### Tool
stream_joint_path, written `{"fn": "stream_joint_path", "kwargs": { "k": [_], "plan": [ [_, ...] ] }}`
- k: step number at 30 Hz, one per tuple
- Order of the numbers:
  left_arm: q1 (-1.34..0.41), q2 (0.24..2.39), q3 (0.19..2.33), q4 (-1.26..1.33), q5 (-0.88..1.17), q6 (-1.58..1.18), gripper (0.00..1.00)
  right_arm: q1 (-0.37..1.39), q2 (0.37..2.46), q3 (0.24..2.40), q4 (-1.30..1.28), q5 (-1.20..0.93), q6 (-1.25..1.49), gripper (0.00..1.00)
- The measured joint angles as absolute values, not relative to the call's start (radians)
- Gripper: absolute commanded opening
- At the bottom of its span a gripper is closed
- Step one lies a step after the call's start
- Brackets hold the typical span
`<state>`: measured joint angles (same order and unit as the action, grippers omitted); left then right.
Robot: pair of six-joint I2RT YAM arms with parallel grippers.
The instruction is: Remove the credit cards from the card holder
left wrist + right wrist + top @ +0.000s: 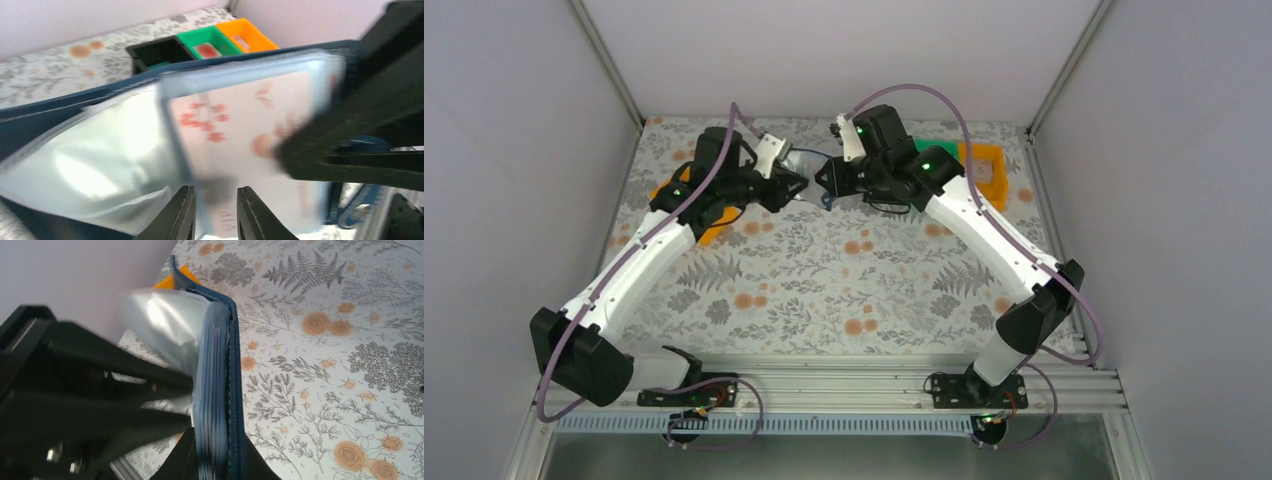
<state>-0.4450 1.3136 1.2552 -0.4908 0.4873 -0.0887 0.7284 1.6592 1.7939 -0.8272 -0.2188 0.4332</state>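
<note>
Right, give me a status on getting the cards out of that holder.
Done: the card holder is held aloft, clamped by the right fingers. A reddish item lies in the green bin; whether it is a card is unclear. Under way: the left fingers are in front of a pale, red-printed card in its clear sleeve. Left: that card is not yet out.

No legible text anywhere; red marks on pale card (235, 135) in card holder (30, 125) too blurred to read.

Lab enclosure: white panels (824, 50), aluminium rail (844, 385)
</note>
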Motion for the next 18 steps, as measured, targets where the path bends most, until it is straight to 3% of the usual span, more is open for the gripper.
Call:
{"fn": "stream_joint_path", "kwargs": {
  "k": [7,10,14,18],
  "plan": [
    [-0.408,1.279,1.255,-0.496,0.459,-0.058,0.29,0.726,1.618,1.779,-0.813,-0.315,0.378,0.04],
    [-0.406,1.264,1.256,-0.496,0.526,-0.033,0.31,0.722,1.588,1.75,-0.796,-0.348,0.332,0.04],
    [-0.406,1.24,1.256,-0.496,0.643,0.01,0.41,0.716,1.525,1.702,-0.779,-0.409,0.247,0.04],
    [-0.406,1.185,1.26,-0.497,0.76,0.046,0.43,0.704,1.423,1.624,-0.727,-0.495,0.149,0.04]
  ]
}}
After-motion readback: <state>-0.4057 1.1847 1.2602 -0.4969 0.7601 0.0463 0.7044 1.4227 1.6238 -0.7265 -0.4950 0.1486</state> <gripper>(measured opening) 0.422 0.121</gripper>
